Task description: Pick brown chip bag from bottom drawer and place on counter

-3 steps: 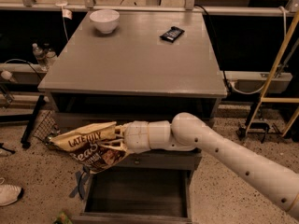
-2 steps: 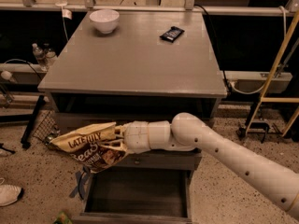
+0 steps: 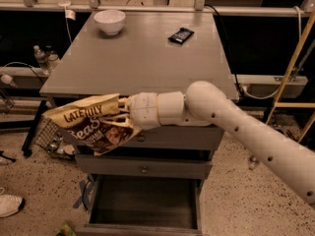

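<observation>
The brown chip bag (image 3: 91, 123) has a tan top band with dark lettering and a dark lower part. My gripper (image 3: 117, 118) is shut on it and holds it in the air in front of the cabinet's left front corner, about level with the top drawer, just below the counter edge. The bottom drawer (image 3: 145, 206) stands pulled open below, its dark inside empty as far as I can see. The counter (image 3: 138, 58) is the grey top behind and above the bag. My white arm reaches in from the lower right.
A white bowl (image 3: 110, 21) stands at the counter's back left. A small flat black wrapped bar (image 3: 180, 35) lies at the back right. Two shallower knobbed drawers (image 3: 143, 169) are shut. A wire basket (image 3: 51, 140) sits on the floor to the left, a shoe (image 3: 9, 204) at far left.
The arm has lifted the bag slightly, and it now sits a little closer to the counter's front edge. Nothing else has moved.
</observation>
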You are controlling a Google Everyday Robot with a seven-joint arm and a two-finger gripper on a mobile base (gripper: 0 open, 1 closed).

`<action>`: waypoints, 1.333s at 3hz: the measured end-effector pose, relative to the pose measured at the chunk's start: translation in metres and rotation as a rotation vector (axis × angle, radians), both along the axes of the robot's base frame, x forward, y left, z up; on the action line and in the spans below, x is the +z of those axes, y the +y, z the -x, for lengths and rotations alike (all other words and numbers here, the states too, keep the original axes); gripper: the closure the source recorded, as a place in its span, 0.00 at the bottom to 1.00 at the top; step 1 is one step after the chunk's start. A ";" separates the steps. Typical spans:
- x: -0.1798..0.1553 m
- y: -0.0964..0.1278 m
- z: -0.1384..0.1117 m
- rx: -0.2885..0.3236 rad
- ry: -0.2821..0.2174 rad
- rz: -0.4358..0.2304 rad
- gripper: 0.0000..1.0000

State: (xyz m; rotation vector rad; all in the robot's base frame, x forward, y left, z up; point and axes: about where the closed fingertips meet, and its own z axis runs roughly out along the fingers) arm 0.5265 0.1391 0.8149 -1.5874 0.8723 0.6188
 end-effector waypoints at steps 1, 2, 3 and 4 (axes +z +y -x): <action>0.065 -0.008 -0.022 -0.057 -0.105 0.025 1.00; 0.069 -0.008 -0.023 -0.055 -0.113 0.019 1.00; 0.101 -0.008 -0.031 -0.038 -0.175 -0.023 1.00; 0.164 -0.017 -0.054 -0.054 -0.273 -0.038 1.00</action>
